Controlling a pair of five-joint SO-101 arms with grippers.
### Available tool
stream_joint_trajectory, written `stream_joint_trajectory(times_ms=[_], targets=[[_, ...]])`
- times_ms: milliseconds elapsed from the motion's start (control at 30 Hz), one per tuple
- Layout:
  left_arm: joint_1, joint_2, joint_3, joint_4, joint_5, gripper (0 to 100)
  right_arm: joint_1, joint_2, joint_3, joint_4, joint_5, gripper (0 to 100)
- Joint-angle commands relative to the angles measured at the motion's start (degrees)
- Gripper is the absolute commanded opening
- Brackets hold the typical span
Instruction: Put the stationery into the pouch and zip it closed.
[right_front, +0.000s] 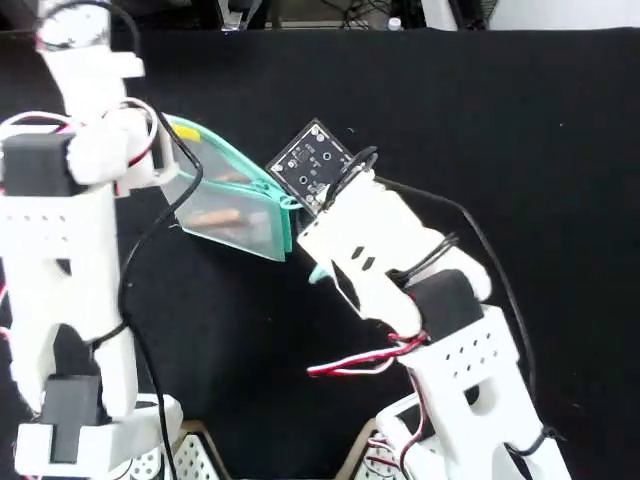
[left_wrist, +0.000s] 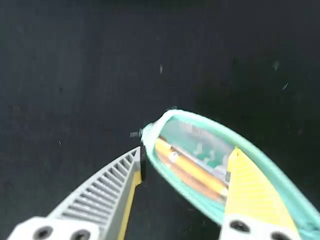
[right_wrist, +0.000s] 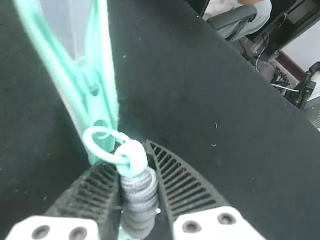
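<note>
White plastic forms the left arm (right_front: 70, 250), which stands along the left edge of the high view. Its wrist view shows the left fingers (left_wrist: 100, 200), one grey and ribbed, the other yellow (left_wrist: 252, 195), set apart around one end of the pouch (right_front: 235, 210). The grey tip touches the pouch's pointed end and the yellow one lies across its side, but the pouch is not yet gripped between them.

At this end two mint rims part from a single point. Between them we see an orange pencil-like stick (left_wrist: 187, 172) lying lengthwise inside the pouch. A pale green and white item beside it is too blurred to name.

In the high view the translucent pouch spans the gap between the two arms, left of centre against the black surface (right_front: 520, 150). We cannot tell whether it rests on the surface or hangs above it.

At the pouch's right end, the right fingers (right_wrist: 182, 192), black and ribbed, pinch a ribbed grey pull (right_wrist: 136, 200). The pull ends in a mint bead joined to a mint ring (right_wrist: 100, 142) on the pouch's end tab.

The right arm (right_front: 430, 300) stands at the lower right, with a circuit board (right_front: 312, 162) at its wrist and red and white wires (right_front: 360, 362) looped beneath it.
</note>
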Motion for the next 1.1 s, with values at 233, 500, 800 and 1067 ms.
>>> stream_joint_trajectory(times_ms=[233, 500, 800, 1067], targets=[[-0.2, -18.6, 6.4, 0.4, 0.0, 27, -0.2, 0.4, -4.4, -5.4, 0.0, 1.2], [5.8, -42.4, 35.3, -1.8, 0.3, 27, -0.2, 0.6, -7.6, -5.7, 0.0, 1.2], [8.7, -49.9, 78.4, -41.8, 5.8, 27, -0.5, 0.6, -9.2, -5.7, 0.0, 1.2], [5.3, -50.3, 85.8, -57.9, 10.2, 28, -2.7, 5.6, -10.1, -5.4, 0.4, 1.2]])
